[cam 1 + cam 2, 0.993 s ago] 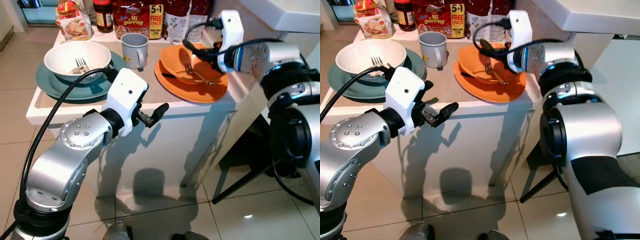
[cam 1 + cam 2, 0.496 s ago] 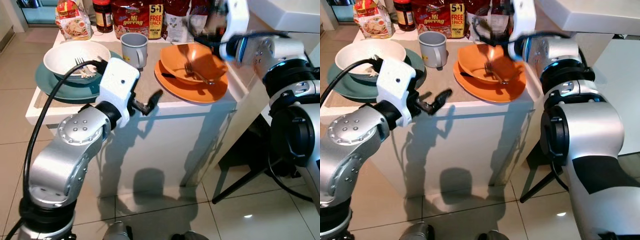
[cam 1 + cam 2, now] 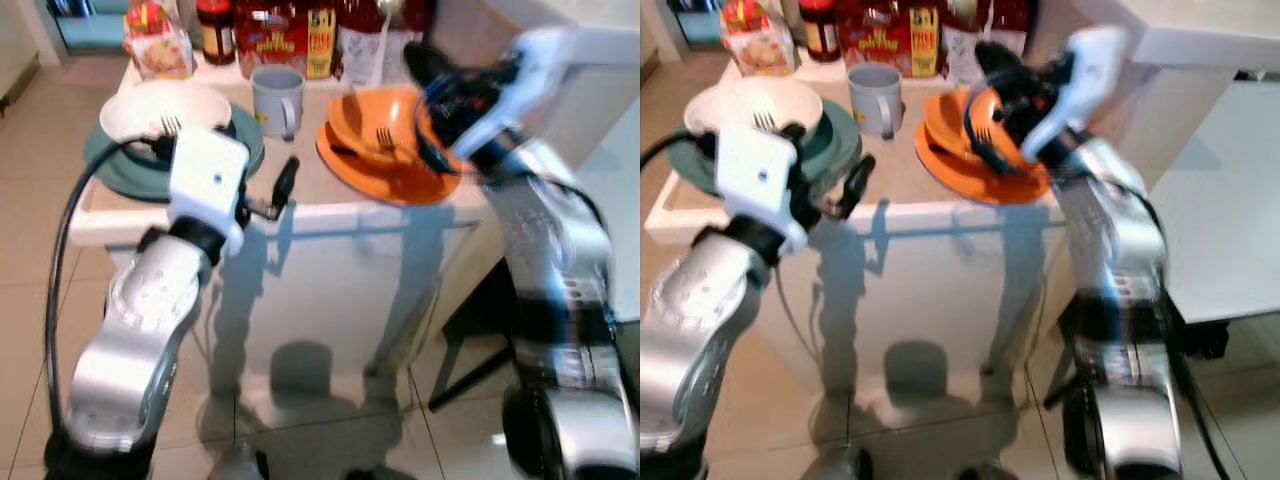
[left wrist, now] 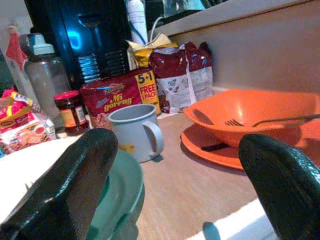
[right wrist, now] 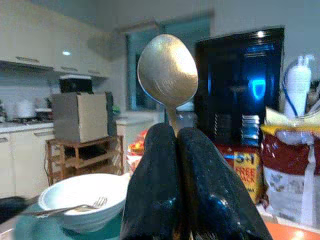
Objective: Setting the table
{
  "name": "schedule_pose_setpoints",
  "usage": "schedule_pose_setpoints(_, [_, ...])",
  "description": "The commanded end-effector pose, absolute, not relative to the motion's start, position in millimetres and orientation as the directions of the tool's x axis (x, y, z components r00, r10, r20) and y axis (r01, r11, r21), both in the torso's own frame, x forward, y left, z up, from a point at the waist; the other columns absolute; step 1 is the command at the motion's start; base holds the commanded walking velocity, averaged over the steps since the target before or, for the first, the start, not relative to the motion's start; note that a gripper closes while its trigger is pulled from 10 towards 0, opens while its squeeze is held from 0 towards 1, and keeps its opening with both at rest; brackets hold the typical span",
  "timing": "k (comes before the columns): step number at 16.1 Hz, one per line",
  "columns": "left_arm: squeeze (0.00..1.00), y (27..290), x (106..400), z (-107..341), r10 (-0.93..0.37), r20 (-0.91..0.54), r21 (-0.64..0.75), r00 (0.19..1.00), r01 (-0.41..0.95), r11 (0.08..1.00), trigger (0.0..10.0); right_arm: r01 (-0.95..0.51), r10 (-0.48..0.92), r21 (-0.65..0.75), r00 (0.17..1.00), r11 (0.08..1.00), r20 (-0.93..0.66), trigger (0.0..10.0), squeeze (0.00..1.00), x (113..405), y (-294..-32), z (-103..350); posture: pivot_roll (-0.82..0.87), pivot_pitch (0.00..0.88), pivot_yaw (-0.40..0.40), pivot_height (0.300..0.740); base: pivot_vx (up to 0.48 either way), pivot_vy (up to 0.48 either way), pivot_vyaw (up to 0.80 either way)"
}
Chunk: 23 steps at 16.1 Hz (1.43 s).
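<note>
The left tool (image 3: pixel 283 184) sits nearest, at the table's (image 3: pixel 300 215) near edge between the two place settings. Its fingers are spread apart and hold nothing, as the left wrist view shows, which looks out between them across the table top. It seems to be kept low and clear of the dishes, waiting.

Further in and to the right, the right tool (image 5: pixel 187 165) is raised over the orange setting. Its fingers are pinched tight on the handle of a spoon (image 5: pixel 168 74), whose bowl stands upright above the fingertips. Judging by that, the spoon is being carried to one of the settings and has yet to be laid down.

On the left, a white bowl (image 3: pixel 160 108) sits on a teal plate (image 3: pixel 120 175), with a fork (image 3: pixel 170 125) inside the bowl. On the right, an orange bowl (image 3: pixel 375 125) sits on an orange plate (image 3: pixel 400 185) and also has a fork (image 4: pixel 260 120) in it. Neither bowl has a spoon yet.

Between the settings and slightly further back stands a grey mug (image 3: pixel 277 98); what it holds cannot be made out. Along the far edge are noodle packs (image 4: pixel 117 97), a jar (image 4: pixel 70 107) and snack bags (image 4: pixel 182 75).
</note>
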<state>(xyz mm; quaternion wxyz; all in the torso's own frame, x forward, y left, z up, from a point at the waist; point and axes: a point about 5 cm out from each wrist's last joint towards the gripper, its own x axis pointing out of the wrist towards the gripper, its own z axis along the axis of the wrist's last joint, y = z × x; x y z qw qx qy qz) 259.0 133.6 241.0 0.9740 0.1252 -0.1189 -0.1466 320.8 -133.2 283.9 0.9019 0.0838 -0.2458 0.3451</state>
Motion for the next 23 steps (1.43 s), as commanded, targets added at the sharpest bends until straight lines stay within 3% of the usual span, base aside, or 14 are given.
schedule_pose_setpoints(1, [0.0, 133.8, 254.6, 243.5, -0.332, 0.22, 0.284, 0.917, 0.266, 0.921, 10.0, -0.699, 0.623, -0.054, 0.596, 0.713, 0.507, 10.0, 0.0, 307.6, -129.1, 283.9, 0.01, 0.072, -0.049, 0.74, 0.0, 0.0, 0.0])
schedule_pose_setpoints(3, [0.0, 130.9, 247.7, 233.9, -0.364, 0.216, 0.292, 0.906, 0.296, 0.91, 10.0, -0.759, 0.678, -0.024, 0.566, 0.65, 0.469, 10.0, 0.0, 268.4, -129.0, 256.9, 0.02, 0.068, -0.052, 0.74, 0.0, 0.0, 0.0])
schedule_pose_setpoints(7, [0.0, 135.4, 243.6, 222.6, -0.325, 0.213, 0.255, 0.922, 0.268, 0.929, 10.0, -0.769, 0.701, 0.057, 0.607, 0.636, 0.375, 10.0, 0.0, 239.1, -116.3, 227.2, 0.02, 0.069, -0.067, 0.74, 0.0, -0.099, 0.0])
schedule_pose_setpoints(14, [0.0, 148.0, 246.2, 215.1, -0.261, 0.203, 0.248, 0.944, 0.209, 0.946, 10.0, -0.733, 0.691, 0.072, 0.665, 0.676, 0.283, 10.0, 0.0, 233.9, -129.3, 211.6, 0.01, 0.052, -0.063, 0.74, 0.0, -0.48, 0.0])
schedule_pose_setpoints(18, [0.0, 133.5, 253.7, 206.1, -0.306, 0.146, 0.334, 0.941, 0.244, 0.91, 10.0, -0.675, 0.63, 0.103, 0.725, 0.731, 0.277, 10.0, 0.0, 236.9, -133.9, 201.4, 0.02, 0.063, -0.058, 0.74, 0.0, -0.48, 0.0])
schedule_pose_setpoints(23, [0.0, 126.6, 266.2, 212.8, -0.333, 0.17, 0.336, 0.928, 0.263, 0.904, 10.0, -0.586, 0.537, 0.111, 0.792, 0.803, 0.291, 10.0, 0.0, 243.6, -143.9, 202.2, -0.01, 0.08, -0.01, 0.74, 0.0, -0.48, 0.79])
